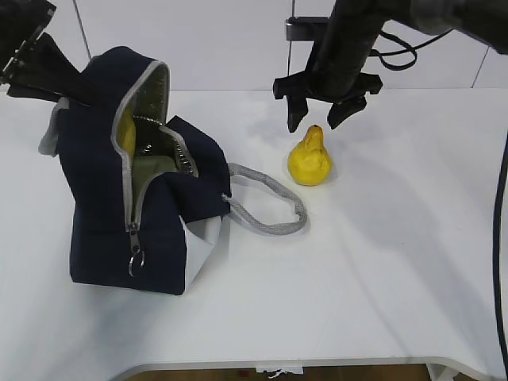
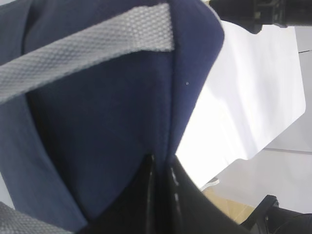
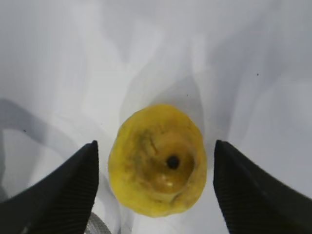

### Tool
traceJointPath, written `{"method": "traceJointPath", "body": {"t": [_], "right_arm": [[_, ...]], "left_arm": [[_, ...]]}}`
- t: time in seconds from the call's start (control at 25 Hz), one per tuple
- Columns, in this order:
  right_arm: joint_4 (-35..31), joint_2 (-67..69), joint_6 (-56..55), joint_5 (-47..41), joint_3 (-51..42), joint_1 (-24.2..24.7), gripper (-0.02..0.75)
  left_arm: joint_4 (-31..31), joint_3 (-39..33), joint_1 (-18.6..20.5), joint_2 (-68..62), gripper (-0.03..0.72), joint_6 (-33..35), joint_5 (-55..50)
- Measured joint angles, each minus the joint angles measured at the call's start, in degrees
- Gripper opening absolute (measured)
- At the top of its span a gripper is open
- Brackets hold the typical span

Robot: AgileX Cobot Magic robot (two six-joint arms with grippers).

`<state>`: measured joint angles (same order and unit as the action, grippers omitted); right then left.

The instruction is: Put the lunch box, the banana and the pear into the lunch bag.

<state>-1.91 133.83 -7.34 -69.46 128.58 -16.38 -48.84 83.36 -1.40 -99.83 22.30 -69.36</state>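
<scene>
The navy lunch bag (image 1: 111, 222) stands open at the left, its silver-lined flap lifted. Inside it I see the sage-green lid of the lunch box (image 1: 155, 171) and a strip of the yellow banana (image 1: 127, 131) against the back wall. My left gripper (image 1: 67, 83) is shut on the bag's navy fabric (image 2: 107, 122) at its upper back edge, fingers (image 2: 148, 168) pinched together. The yellow pear (image 1: 309, 159) stands upright on the table right of the bag. My right gripper (image 1: 320, 119) hangs open just above it, the pear (image 3: 158, 158) centred between the fingers (image 3: 73, 190) without touching.
A grey webbing handle (image 1: 266, 206) loops on the table between bag and pear. The zipper's ring pull (image 1: 136, 258) hangs at the bag's front. Another handle strap (image 2: 87, 48) crosses the left wrist view. The table's front edge (image 1: 278, 363) is near; a black cable (image 1: 500, 238) hangs at the right.
</scene>
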Motion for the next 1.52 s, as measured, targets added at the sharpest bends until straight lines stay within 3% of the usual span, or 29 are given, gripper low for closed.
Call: {"method": "traceJointPath", "body": {"t": [0.36,0.84,1.12,1.24,1.52], "right_arm": [[0.0,2.9,-0.4,1.1,0.0,0.1,0.55],[0.0,2.9,-0.7,1.3,0.1,0.1,0.255],[0.0,3.0,-0.7,-1.8,6.8,0.1,0.232],[-3.2,1.9,0.3,-1.9,9.8,0.2,0.231],[-20.0,-4.5,5.5,-2.4,10.1,0.2,0.228]], "left_arm": [[0.7,0.0,0.0,0.0,-0.005,0.0,0.0],[0.9,0.0,0.0,0.0,-0.005,0.0,0.0],[0.9,0.0,0.0,0.0,-0.005,0.0,0.0],[1.2,0.0,0.0,0.0,-0.005,0.0,0.0],[4.8,0.0,0.0,0.1,-0.005,0.0,0.0]]}}
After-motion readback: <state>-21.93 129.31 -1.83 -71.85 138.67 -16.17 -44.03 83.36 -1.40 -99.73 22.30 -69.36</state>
